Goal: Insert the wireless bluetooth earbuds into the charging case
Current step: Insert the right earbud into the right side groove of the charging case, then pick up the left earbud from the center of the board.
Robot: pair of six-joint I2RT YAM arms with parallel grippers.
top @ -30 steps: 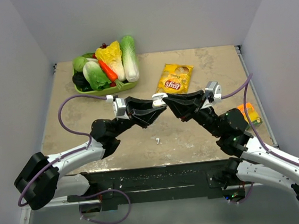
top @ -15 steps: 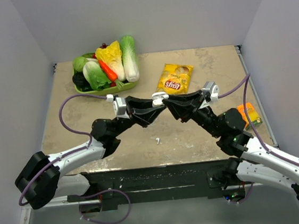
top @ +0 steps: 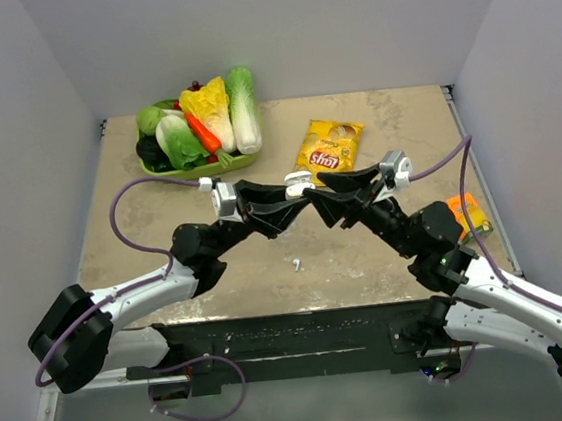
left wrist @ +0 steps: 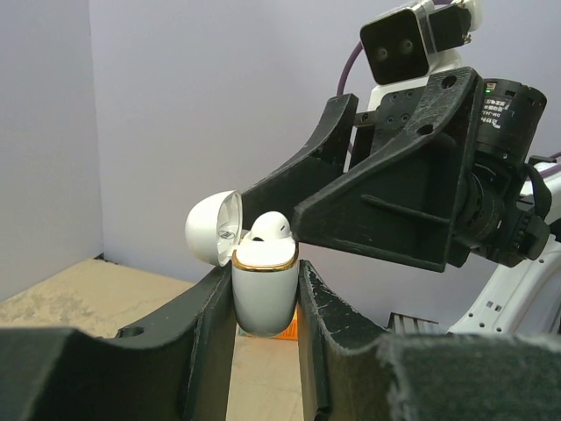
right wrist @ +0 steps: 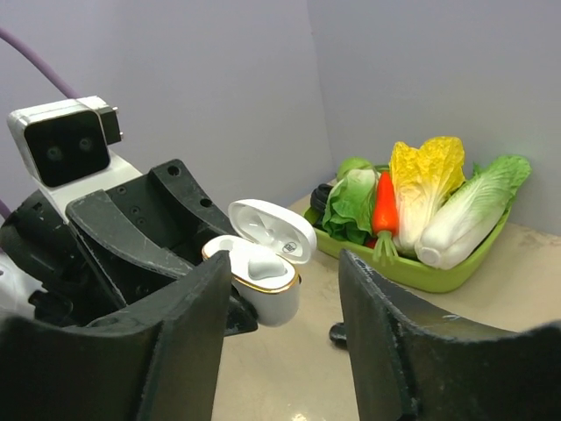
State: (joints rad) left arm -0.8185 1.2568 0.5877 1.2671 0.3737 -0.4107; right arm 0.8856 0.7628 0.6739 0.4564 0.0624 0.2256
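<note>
Earbud (left wrist: 270,226) sits in the mouth of the open charging case (left wrist: 265,294), held above the table (top: 158,183) between two robot arms.

The white bud, light, smooth and likely slippery, pokes just a little above the case's gold rim and looks best pinched lightly across its rounded head or pressed from above. The glossy, rigid case stands upright, lid (left wrist: 213,226) swung back, clamped at its sides in the left gripper (left wrist: 263,281). The right gripper (right wrist: 285,256) hangs just beside the bud with its jaws parted and nothing in them; whether a fingertip touches the bud cannot be made out. A small white piece (top: 296,265), probably the second earbud, lies on the table below, well apart from both hands.
</note>
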